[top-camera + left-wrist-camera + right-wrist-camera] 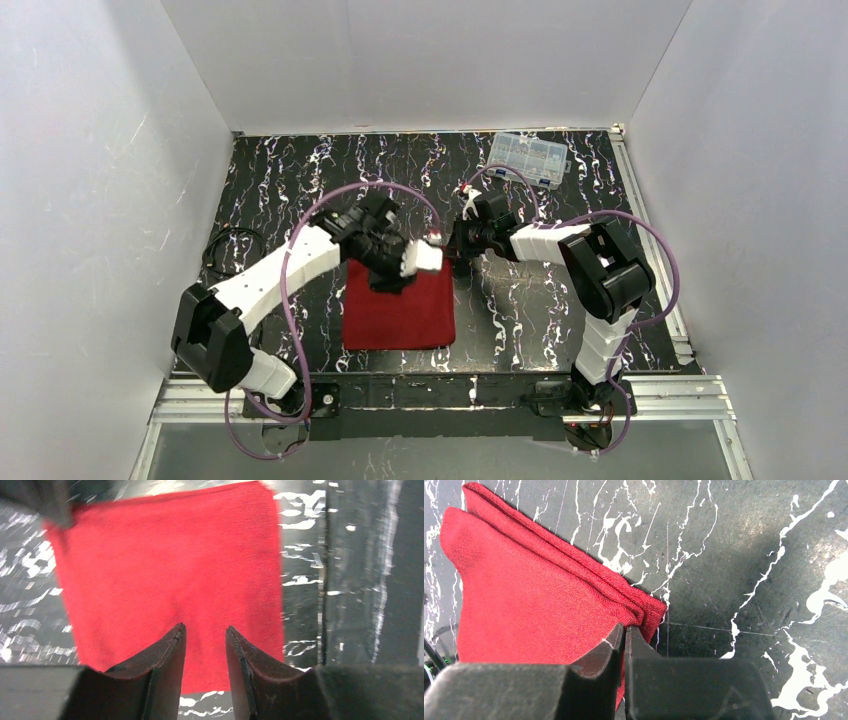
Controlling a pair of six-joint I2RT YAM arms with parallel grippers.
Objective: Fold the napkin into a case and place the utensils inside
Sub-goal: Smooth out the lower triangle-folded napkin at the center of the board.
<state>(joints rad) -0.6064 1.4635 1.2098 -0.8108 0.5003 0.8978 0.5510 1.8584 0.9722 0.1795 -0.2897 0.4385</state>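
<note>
Top view gives layout only. The napkin (400, 315) lies flat on the black marbled table (290, 180), under and just behind both claws as they reach out. A clear box (530, 158) sits well beyond them, near the back wall. Neither grip can be judged from up there (arms + cables cover the tips).

Left wrist view settles the left claw (205, 627): released, fingers (162, 665) apart w/ a plain gap and nothing btw them. Red cloth shows below and ahead of the tips, w/ a strip of bare table at the bottom of the view. Can't tell if the tips touch the cloth. From here the napkin reads as one smooth, roughly square sheet w/ faint creases and no layers visible. A dark blur sits on the corner ahead-left of this claw; can't tell what it is.

Right wrist view shows what the other two don't. The right claw (624, 627) is clenched on the napkin's corner, tips nearly meeting w/ red fabric pinched btw them. The cloth spreads to the left of this claw, w/ bare table ahead and to the right. Folded edges stack here, at least two layers, and the edge line runs ahead-left from the tips. The far end shows two rounded lobes.

Colour: deep matte red from above, brighter in both wrist views.
</note>
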